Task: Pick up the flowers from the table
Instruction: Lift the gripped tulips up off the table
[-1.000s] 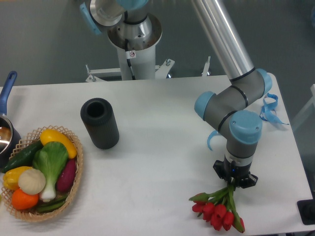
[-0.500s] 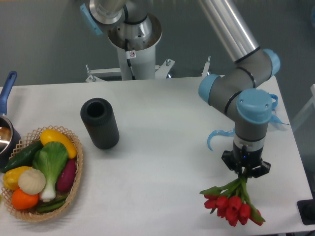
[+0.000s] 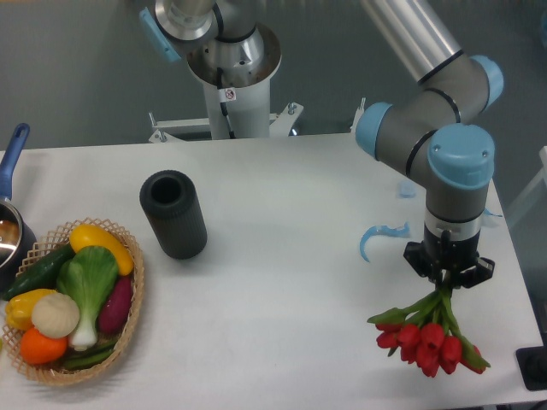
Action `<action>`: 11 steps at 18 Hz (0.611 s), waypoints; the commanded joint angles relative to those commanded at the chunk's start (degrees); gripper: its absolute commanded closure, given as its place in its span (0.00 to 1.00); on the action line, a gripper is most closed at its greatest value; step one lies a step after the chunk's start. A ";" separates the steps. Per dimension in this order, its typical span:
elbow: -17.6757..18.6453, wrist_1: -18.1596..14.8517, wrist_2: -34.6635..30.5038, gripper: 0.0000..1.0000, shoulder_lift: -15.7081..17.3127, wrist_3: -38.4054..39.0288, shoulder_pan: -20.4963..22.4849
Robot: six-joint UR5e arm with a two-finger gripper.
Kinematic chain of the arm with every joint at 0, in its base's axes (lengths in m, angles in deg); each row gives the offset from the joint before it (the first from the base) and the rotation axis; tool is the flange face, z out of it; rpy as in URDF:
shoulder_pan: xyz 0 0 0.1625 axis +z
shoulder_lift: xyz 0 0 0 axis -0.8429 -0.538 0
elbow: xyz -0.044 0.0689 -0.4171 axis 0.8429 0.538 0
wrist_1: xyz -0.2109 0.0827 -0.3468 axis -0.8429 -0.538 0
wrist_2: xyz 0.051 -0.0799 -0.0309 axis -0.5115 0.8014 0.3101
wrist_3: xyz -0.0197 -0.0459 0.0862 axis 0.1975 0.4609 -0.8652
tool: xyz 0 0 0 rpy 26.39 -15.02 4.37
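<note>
The flowers [image 3: 426, 337], a bunch of red tulip buds on green stems, hang from my gripper [image 3: 448, 278] at the right side of the white table [image 3: 282, 256]. The gripper is shut on the stems near their top, with the buds pointing down and toward the camera. The bunch appears lifted off the tabletop. The fingertips are hidden behind the gripper body and stems.
A black cylinder [image 3: 173, 214] stands left of centre. A wicker basket of vegetables [image 3: 73, 299] sits at the front left, with a blue-handled pot [image 3: 10, 222] behind it. Curled light-blue ribbon scraps [image 3: 380, 235] lie just left of the gripper. The robot base [image 3: 232, 77] stands at the back.
The gripper has moved to the right and up with the flowers in it. The buds have swung along and risen off the table.
</note>
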 joint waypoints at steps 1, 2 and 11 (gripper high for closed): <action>-0.97 -2.02 -0.09 0.97 -0.09 -0.09 -0.09; -1.76 -3.78 -0.18 0.97 -0.09 -0.09 -0.09; -3.88 -8.90 -1.68 0.97 -0.18 -1.94 -0.26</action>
